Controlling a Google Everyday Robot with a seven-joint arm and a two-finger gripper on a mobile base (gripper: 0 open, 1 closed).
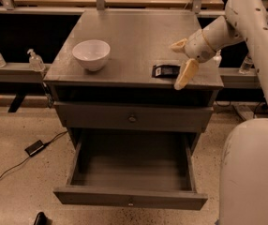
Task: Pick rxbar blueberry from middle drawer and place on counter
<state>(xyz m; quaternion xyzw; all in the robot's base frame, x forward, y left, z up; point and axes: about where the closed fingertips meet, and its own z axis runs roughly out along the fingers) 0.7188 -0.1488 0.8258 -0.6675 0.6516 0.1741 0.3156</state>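
Note:
The rxbar blueberry (pixel 166 71), a small dark flat packet with pale label marks, lies flat on the counter (pixel 138 36) near its front right edge. My gripper (pixel 180 61) hovers just right of the packet and above it, open, with one cream finger (pixel 184 74) low at the counter's front edge and the other up behind; it holds nothing. The middle drawer (pixel 132 172) is pulled out below, its grey floor bare, a small knob on its front.
A white bowl (pixel 91 54) stands on the counter's left front. A closed drawer front (pixel 132 118) with a knob sits above the open one. Two clear bottles (pixel 35 60) stand on the left shelf. A black power brick (pixel 33 147) with cable lies on the floor.

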